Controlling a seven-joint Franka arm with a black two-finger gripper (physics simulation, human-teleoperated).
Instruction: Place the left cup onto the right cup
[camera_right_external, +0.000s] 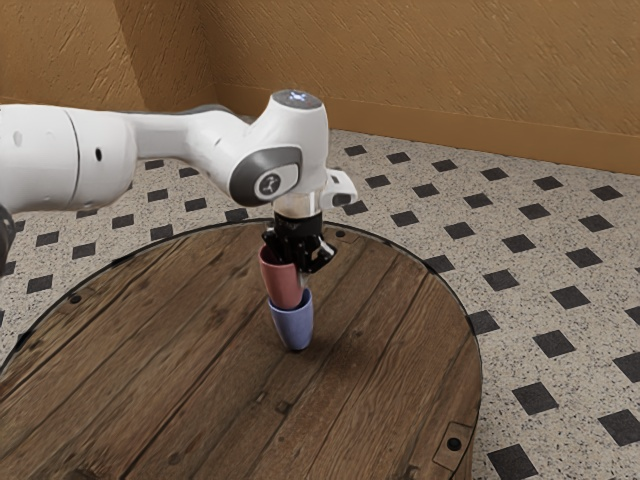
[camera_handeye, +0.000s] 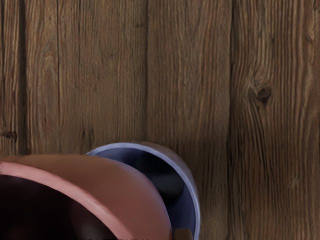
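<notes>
The black gripper (camera_right_external: 298, 253), clamped on the tilted pink plastic cup (camera_right_external: 280, 279), holds it nested in the lavender plastic cup (camera_right_external: 292, 326); release remains.

A round table (camera_right_external: 150, 360) of dark, weathered planks is set in the middle of the room. In the wrist view its grain is shown close, and a knot (camera_handeye: 263, 93) is seen in one plank. The floor (camera_right_external: 520, 215) is laid with pale speckled tiles inset with small black squares. The room is closed by ochre, rough-plastered walls (camera_right_external: 450, 50), which are finished along the bottom with a wooden baseboard (camera_right_external: 480, 128).
</notes>
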